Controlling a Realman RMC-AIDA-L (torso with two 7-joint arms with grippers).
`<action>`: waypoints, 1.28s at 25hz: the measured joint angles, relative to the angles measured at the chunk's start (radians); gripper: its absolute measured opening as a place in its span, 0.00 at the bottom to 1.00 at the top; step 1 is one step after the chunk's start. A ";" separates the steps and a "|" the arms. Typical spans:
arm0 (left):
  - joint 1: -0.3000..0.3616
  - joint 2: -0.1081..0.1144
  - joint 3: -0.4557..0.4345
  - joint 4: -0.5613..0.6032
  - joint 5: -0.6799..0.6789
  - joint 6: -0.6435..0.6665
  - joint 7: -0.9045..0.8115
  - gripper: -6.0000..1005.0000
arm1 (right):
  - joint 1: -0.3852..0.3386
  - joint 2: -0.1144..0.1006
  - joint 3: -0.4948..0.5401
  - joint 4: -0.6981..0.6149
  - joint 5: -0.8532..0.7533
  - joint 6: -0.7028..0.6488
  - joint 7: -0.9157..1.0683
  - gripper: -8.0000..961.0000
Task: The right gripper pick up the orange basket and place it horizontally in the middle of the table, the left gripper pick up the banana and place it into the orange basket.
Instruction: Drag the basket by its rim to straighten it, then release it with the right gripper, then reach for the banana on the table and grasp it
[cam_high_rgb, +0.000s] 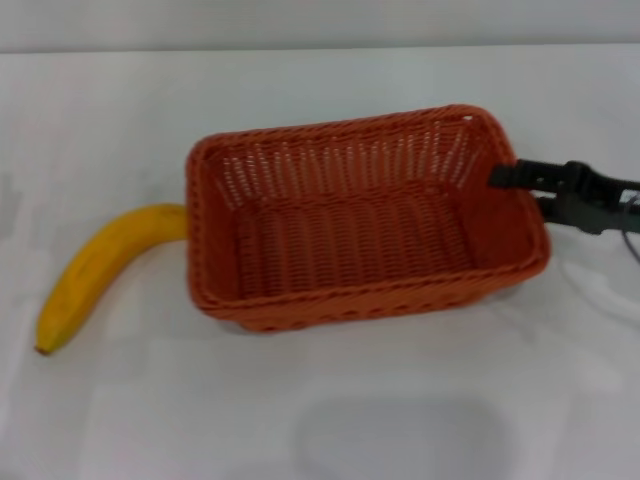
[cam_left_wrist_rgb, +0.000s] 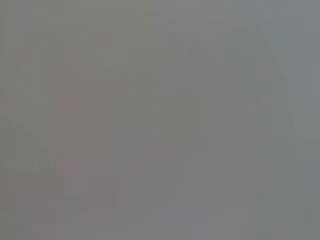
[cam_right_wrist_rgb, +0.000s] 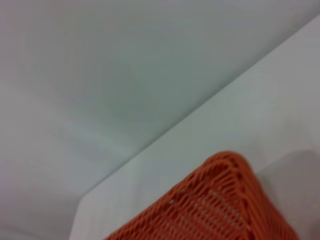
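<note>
The orange basket (cam_high_rgb: 360, 235) sits lengthwise across the middle of the white table (cam_high_rgb: 320, 420), opening upward. My right gripper (cam_high_rgb: 518, 190) comes in from the right and is opening at the basket's right rim, one finger inside and one outside. One corner of the orange basket (cam_right_wrist_rgb: 220, 205) shows close up in the right wrist view. The banana (cam_high_rgb: 105, 270) lies on the table to the left of the basket, its upper end touching the basket's left wall. The left gripper is out of view, and the left wrist view shows only flat grey.
A grey wall (cam_high_rgb: 320, 20) runs behind the table's far edge. A faint shadow (cam_high_rgb: 400, 435) falls on the tabletop in front of the basket. Bare table surface lies in front of and behind the basket.
</note>
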 joint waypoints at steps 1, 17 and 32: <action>0.001 0.000 0.000 0.000 0.000 0.000 0.000 0.89 | -0.013 -0.001 -0.034 -0.014 0.022 -0.012 0.000 0.66; 0.019 -0.006 0.000 0.049 -0.078 -0.011 -0.025 0.89 | -0.090 -0.010 0.033 0.068 0.335 -0.133 -0.493 0.69; -0.026 0.071 0.003 -0.414 0.592 -0.188 -1.162 0.89 | -0.028 -0.005 0.102 0.602 1.155 -0.009 -2.134 0.68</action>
